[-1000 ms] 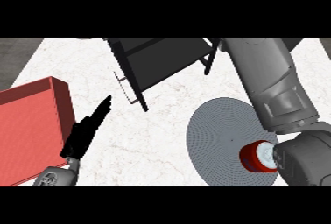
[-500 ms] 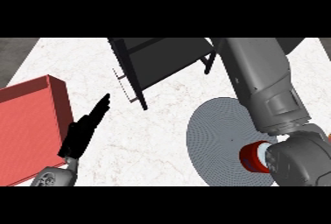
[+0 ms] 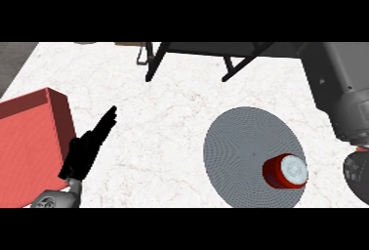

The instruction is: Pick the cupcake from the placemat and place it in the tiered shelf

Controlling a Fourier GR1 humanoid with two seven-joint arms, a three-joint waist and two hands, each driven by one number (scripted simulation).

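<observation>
While the cupcake [image 3: 287, 172] sits untouched on the round grey placemat [image 3: 241, 141], the task stands at its first step, the reach for the pick. At the far left a red box [image 3: 32, 146] lies on the white desk [image 3: 173, 107], just beside the left hand [image 3: 86, 149], which rests low in the view with its black fingers straight and pressed together, pointing up and away, holding nothing. Well to the right of that hand lies the placemat, the cupcake near its lower right rim. Beyond it, at the top of the view, stand the dark legs of the tiered shelf [image 3: 194, 53]. At the right edge, only parts of the grey right arm show, a gap away from the cupcake; the right hand [image 3: 356, 173] is out of view, its fingers I cannot tell. Next, I judge, that hand must close round the cupcake, lift it, and carry it up to the shelf.
</observation>
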